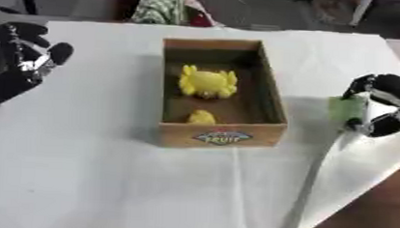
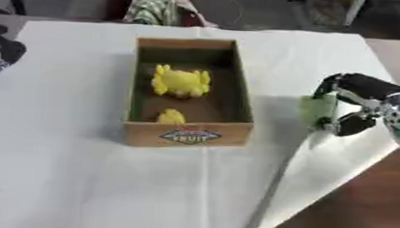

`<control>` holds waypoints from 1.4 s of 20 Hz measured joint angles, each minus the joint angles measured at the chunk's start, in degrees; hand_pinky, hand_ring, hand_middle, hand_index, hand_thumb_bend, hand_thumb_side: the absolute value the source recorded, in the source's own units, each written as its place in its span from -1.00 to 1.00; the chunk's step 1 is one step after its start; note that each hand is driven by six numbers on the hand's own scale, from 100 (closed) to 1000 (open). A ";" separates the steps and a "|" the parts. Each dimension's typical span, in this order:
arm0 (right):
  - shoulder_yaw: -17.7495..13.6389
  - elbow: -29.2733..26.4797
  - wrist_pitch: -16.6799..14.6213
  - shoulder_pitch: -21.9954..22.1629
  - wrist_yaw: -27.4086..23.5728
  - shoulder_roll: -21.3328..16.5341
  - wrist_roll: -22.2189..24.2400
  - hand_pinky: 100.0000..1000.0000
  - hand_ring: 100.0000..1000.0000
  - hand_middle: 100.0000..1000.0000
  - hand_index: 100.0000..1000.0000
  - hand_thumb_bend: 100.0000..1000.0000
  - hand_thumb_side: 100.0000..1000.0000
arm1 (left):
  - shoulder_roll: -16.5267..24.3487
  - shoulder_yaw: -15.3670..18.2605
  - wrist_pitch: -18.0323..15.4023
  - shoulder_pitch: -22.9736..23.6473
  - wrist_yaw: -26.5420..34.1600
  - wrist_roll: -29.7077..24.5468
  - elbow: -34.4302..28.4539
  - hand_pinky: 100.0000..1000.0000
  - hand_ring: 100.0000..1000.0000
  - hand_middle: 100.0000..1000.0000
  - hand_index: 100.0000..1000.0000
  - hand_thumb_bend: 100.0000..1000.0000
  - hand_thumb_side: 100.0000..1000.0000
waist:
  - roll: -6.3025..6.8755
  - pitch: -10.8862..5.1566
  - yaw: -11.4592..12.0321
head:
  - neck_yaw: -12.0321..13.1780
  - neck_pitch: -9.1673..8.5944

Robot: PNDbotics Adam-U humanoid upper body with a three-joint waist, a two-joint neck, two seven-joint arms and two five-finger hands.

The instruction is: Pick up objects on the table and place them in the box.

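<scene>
On the white-clothed bench (image 1: 107, 179) stands an oblong cardboard box (image 1: 221, 134) holding a lumpy yellow toy (image 1: 207, 82) and a smaller rounded yellow piece (image 1: 202, 117). At its right, the right hand (image 2: 360, 106) pinches a flat pale-green object (image 2: 316, 109). The left hand (image 1: 24, 62) hovers open far left.

The left robot hand (image 1: 24, 62) is cut off by the left edge, more so in the right eye view. A pale green thing (image 2: 316, 109) pinched in the right robot hand (image 2: 356, 106) is too blurred to identify. The box (image 1: 222, 136) label's upper words are unreadable.
</scene>
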 measured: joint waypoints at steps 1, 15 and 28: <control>-0.27 -0.26 0.48 -0.11 -0.11 0.00 -0.99 0.53 0.53 0.13 -0.70 -1.00 -1.00 | -0.01 0.00 0.00 0.00 0.01 0.00 0.00 0.19 -0.16 0.01 0.39 0.46 0.00 | 0.01 0.00 0.00 | 0.00 0.00; -0.95 -2.74 2.34 -6.25 -5.62 0.01 -9.63 0.54 0.54 0.12 -0.71 -0.93 -1.00 | -0.03 0.00 0.01 0.22 0.31 -0.05 0.00 0.19 -0.16 0.01 0.38 0.45 0.00 | 0.03 -0.38 -0.03 | -0.25 0.04; -0.93 0.01 2.54 -11.82 -5.81 3.56 -12.27 0.54 0.54 0.13 -0.68 -0.85 -1.00 | -0.55 -0.07 -0.12 0.23 0.52 -0.42 0.01 0.20 -0.16 0.01 0.38 0.46 0.00 | 0.54 -0.56 0.81 | -1.01 0.05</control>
